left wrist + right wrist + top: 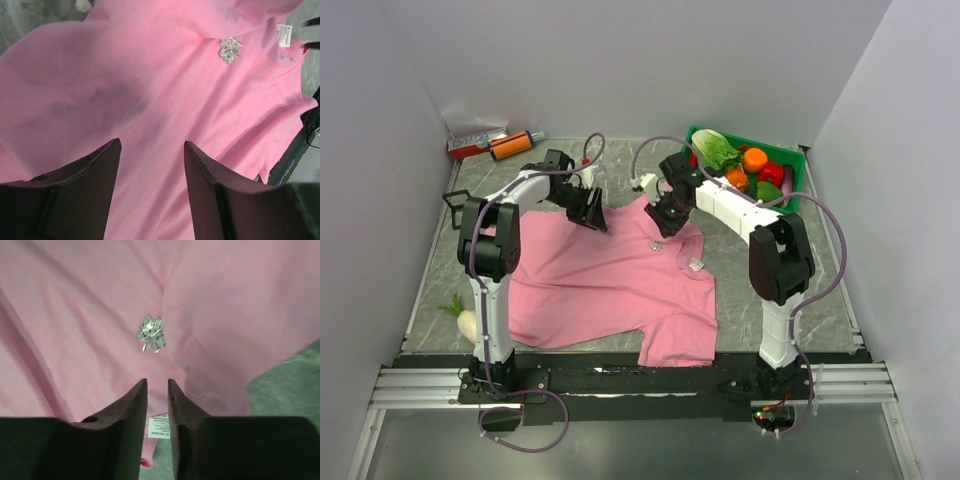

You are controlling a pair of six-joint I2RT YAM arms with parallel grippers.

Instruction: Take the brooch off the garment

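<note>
Dark fingers of the left gripper (152, 142) stand wide apart over the pink T-shirt (150, 90) and hold nothing. On the shirt's chest, near the round neck, sits the small silvery brooch (151, 334). Close by hangs the right gripper (157, 381), its fingers almost together, nothing in the thin gap. The white neck label (159, 427) has writing too tiny to read. Far right sits a green basket (775, 145) of toy vegetables
</note>
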